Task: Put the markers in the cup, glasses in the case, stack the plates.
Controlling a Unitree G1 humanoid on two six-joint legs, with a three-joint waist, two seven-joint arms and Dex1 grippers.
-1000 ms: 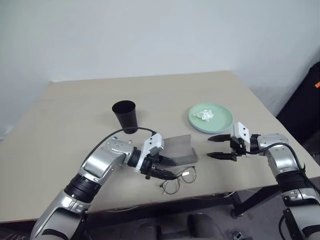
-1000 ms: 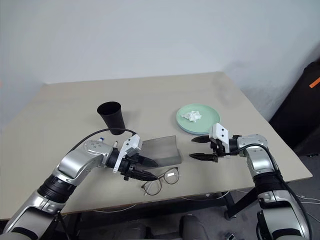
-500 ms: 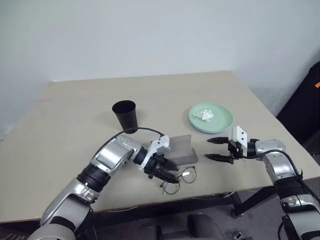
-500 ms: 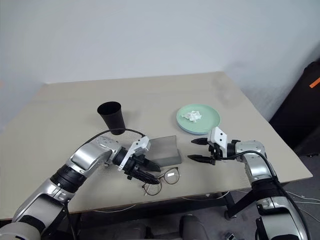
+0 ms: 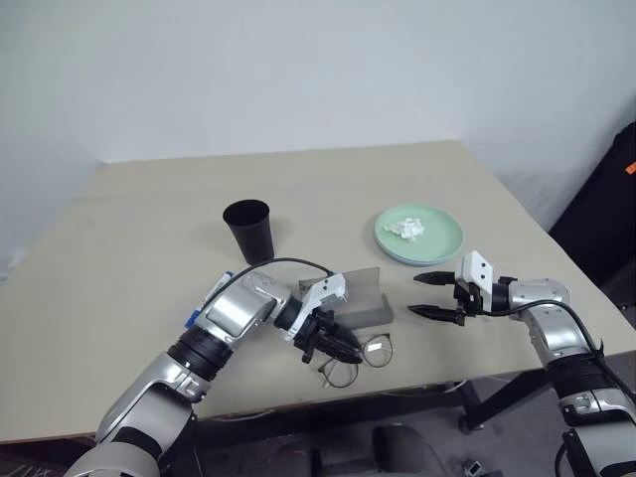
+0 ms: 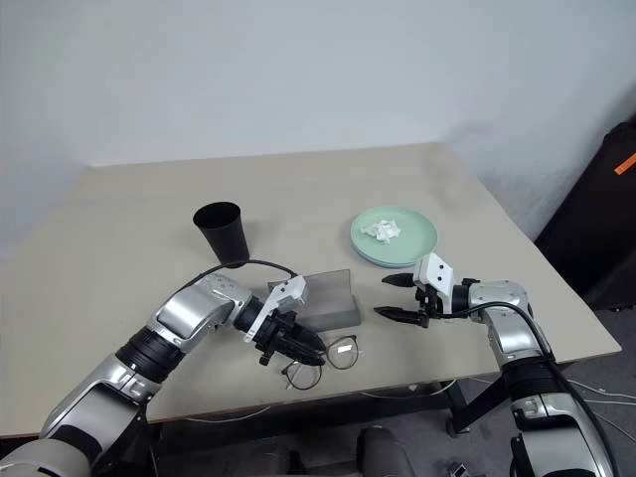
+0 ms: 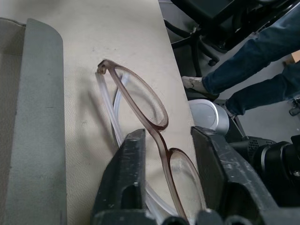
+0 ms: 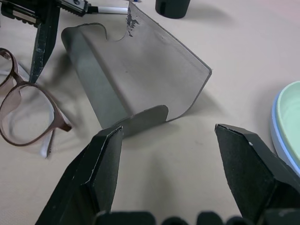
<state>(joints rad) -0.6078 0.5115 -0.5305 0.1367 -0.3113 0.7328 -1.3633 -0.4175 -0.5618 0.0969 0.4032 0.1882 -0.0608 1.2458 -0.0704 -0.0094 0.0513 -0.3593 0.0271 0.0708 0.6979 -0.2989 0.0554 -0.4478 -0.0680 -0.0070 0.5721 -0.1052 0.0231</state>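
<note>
The glasses [image 7: 140, 98] lie on the table near its front edge, just in front of the open grey case [image 5: 360, 295]. My left gripper [image 7: 164, 133] is open and low over them, one finger on each side of the bridge. My right gripper [image 8: 168, 133] is open, hovering level beside the case's right end. The black cup [image 5: 247, 231] stands upright behind the case. One marker [image 8: 112, 9] lies by my left arm, partly hidden. The mint green plate [image 5: 447, 238] sits on the light blue one at the right.
A crumpled white tissue [image 5: 407, 228] lies on the green plate. The table's front edge runs close beside the glasses. Beyond it are a person's legs [image 7: 253, 75] in jeans and a chair base. A black object [image 5: 608, 199] stands at the right.
My left gripper has slid right and down onto the glasses, and its fingers have narrowed around the bridge. The right gripper has stayed open where it was.
</note>
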